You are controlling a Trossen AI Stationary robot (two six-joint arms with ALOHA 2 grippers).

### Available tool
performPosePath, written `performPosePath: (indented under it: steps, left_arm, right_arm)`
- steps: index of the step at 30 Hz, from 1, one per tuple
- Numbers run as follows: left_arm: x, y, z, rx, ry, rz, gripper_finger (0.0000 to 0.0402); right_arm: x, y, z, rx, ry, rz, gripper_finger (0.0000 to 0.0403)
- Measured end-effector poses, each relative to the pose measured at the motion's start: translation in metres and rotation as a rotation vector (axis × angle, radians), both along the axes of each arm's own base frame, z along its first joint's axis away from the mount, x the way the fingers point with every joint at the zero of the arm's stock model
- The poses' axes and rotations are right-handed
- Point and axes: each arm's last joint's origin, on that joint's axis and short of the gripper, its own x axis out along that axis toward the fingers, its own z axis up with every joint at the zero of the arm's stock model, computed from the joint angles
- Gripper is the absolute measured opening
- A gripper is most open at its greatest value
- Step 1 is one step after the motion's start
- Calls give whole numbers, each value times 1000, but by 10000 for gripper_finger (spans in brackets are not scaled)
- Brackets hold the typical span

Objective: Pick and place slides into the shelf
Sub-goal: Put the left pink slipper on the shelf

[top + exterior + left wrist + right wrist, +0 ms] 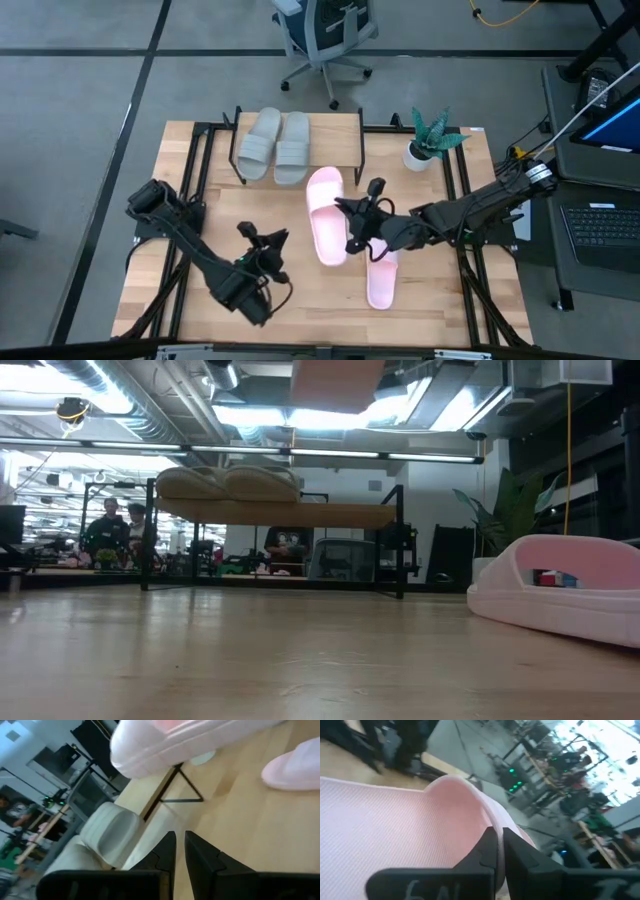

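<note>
Two pale grey-green slides (275, 146) lie side by side, soles down, on the shelf's plank top (340, 135) at the table's far edge; the low view shows those slides (226, 482) on the shelf (330, 514). One pink slide (324, 214) is lifted in my right gripper (354, 228), near the table's middle, and its underside (337, 382) shows high in the low view. The second pink slide (382, 276) lies flat on the table at the near right. My left gripper (264, 243) hovers shut and holding nothing, left of the lifted slide. My right gripper pinches the lifted pink slide between its two fingers, on the curved strap (479, 805) at the slide's right side. The fingers come from the table's right, across the slide's length. The slide is lifted clear of the table and roughly level, footbed (385, 830) up.
A potted plant (431, 143) stands at the far right of the table beside the shelf. Black frame rails (196, 170) run along the table's left and right sides. An office chair (325, 35) stands beyond the far edge. People show in the room behind.
</note>
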Motion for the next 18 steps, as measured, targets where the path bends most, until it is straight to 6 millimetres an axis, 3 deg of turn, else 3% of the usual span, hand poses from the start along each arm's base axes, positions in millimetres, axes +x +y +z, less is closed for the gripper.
performPosePath:
  steps: [10,13,18]
  left_arm:
    - [-21,-22,10,-75,-87,-83,34]
    - [-18,-24,15,-141,-153,-84,34]
    - [2,-34,14,-212,-117,-146,34]
  right_arm:
    - [3,-4,8,-37,-43,-9,16]
    - [3,-4,8,-37,-48,-9,16]
    - [3,-4,8,-38,-47,-8,16]
